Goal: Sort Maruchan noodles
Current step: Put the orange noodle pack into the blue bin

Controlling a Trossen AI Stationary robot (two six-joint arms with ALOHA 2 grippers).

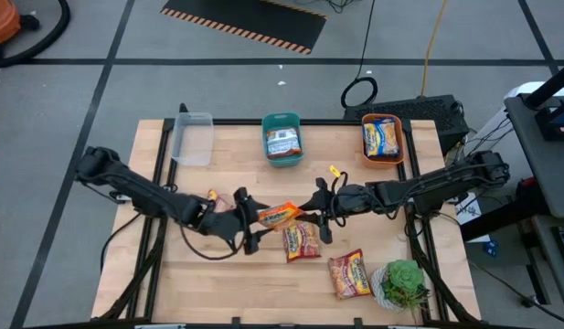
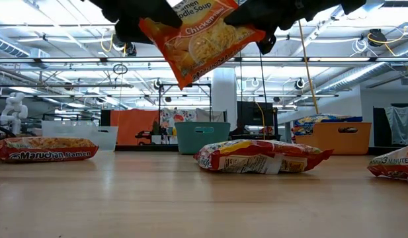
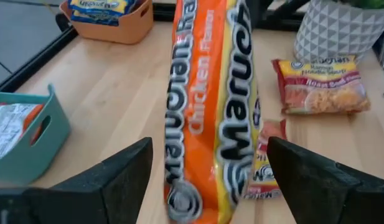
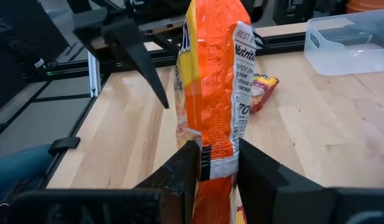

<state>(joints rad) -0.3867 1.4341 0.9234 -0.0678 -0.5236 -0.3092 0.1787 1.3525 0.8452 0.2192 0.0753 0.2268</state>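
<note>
At the frame's middle in the high view, the right gripper (image 1: 311, 217) pinches an orange noodle packet (image 1: 278, 216) above the desk (image 1: 236, 283). The left gripper (image 1: 249, 222) stands wide, fingers (image 3: 117, 180) clear of it. The low view shows the packet lifted; two packets (image 1: 302, 241) (image 1: 349, 274) lie lower right.

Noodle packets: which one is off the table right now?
The orange chicken packet, hanging mid-table, pinched by the right pincer; the left pincer stands open around it. The others lie on wood or in bins.

a robotics lab: open ceiling pipes (image 2: 362, 63), hazard-striped floor mat (image 1: 245, 23), cables (image 1: 359, 91) on concrete floor.
</note>
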